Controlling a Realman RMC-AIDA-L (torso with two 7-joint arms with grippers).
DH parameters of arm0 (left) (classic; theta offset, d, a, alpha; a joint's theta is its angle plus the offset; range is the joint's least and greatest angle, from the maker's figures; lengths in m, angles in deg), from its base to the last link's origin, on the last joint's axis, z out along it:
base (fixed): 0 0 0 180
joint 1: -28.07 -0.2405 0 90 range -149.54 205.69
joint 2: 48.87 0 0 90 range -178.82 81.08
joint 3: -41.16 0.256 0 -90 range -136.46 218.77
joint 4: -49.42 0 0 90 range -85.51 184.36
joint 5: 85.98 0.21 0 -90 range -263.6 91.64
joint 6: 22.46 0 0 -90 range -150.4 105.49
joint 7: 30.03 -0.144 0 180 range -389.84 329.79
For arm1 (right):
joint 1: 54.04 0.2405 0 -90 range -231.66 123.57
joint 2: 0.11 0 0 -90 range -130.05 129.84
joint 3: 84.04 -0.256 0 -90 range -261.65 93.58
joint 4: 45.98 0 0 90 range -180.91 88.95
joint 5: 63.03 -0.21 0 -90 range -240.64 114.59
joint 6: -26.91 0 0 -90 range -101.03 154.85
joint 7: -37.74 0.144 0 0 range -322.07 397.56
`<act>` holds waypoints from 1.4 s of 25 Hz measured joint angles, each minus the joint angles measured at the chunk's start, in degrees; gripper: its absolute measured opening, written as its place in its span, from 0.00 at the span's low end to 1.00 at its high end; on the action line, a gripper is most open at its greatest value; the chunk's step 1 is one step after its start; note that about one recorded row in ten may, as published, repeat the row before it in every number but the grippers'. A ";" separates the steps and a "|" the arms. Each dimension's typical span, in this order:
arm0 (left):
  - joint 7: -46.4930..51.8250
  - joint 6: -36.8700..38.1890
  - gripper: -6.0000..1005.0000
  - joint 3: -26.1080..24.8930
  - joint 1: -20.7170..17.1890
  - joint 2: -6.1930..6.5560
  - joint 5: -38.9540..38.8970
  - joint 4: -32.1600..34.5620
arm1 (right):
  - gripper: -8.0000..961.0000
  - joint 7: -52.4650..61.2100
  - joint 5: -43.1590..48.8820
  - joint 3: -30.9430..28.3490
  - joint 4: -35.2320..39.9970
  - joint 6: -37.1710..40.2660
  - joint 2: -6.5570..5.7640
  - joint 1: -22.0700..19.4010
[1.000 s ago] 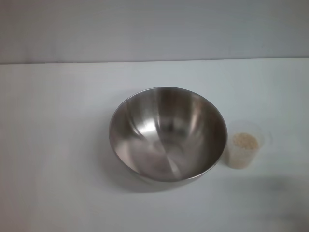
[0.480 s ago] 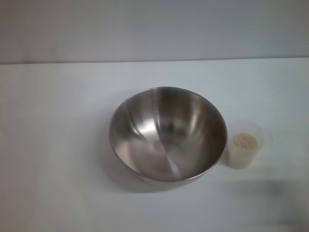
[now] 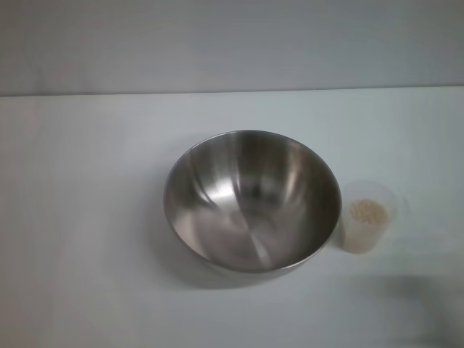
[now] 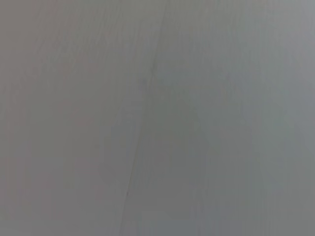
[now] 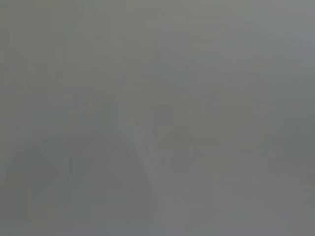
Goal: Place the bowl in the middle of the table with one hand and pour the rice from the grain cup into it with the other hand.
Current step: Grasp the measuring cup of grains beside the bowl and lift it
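Note:
A large stainless-steel bowl (image 3: 252, 201) stands upright near the middle of the white table (image 3: 87, 217), empty inside. Just to its right stands the small translucent grain cup (image 3: 367, 216), upright, with beige rice (image 3: 367, 212) in it. The cup is close to the bowl's rim but I cannot tell if they touch. Neither gripper shows in the head view. Both wrist views show only a plain grey surface.
The table's far edge (image 3: 232, 92) meets a plain grey wall. A faint shadow (image 3: 417, 286) lies on the table at the front right, below the cup.
The bowl and cup have not moved. The faint shadow at the front right has shifted slightly.

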 joint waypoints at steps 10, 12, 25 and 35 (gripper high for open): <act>-0.18 0.52 0.82 -0.12 0.40 0.16 0.00 0.41 | 0.68 -3.03 0.03 3.08 -1.43 -5.00 -0.01 0.59; -0.18 0.54 0.82 -0.14 0.40 0.19 0.00 0.42 | 0.68 -3.07 0.05 3.62 -1.27 -5.66 -0.12 0.63; -0.18 1.49 0.82 -0.18 0.22 0.16 0.00 0.43 | 0.68 -3.14 0.13 4.36 -0.16 -11.29 -0.24 1.83; -0.17 1.49 0.82 -0.06 0.13 0.04 0.00 0.10 | 0.68 -3.15 0.13 5.25 0.41 -14.03 -0.25 3.32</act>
